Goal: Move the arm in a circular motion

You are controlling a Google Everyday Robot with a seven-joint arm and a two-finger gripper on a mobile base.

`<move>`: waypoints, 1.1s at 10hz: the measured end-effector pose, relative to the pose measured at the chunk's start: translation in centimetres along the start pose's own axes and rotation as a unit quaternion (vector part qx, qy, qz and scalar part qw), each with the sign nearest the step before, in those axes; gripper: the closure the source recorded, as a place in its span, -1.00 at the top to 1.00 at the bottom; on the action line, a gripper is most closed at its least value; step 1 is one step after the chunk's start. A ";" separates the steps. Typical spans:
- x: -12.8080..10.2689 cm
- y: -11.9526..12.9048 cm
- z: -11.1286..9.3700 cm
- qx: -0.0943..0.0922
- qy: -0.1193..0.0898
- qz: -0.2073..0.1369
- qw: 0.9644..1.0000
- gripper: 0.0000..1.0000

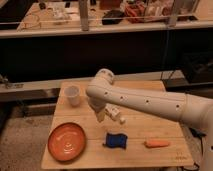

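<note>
One arm [150, 102], gripper [102, 115] (state unclear) over one table [150, 129]: one cup [73, 95], one plate [66, 141], one blue cloth [115, 140], one orange piece [157, 144]

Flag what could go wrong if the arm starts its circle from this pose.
1. The gripper hangs over the middle of the table, well above it. A wide circle that dips low could clip the white cup standing close beside it and tip it.
2. The blue object lies just in front of the gripper. A low sweep may drag it, perhaps toward the orange plate.
3. The arm reaches across the table, so a deep dip during the circle might scrape the wood.
</note>
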 end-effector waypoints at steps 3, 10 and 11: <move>0.8 -0.7 0.0 0.013 -0.018 0.000 1.000 0.60; 1.0 -0.8 -0.1 0.019 -0.023 -0.002 1.000 0.60; 1.0 -0.8 -0.1 0.019 -0.023 -0.002 1.000 0.60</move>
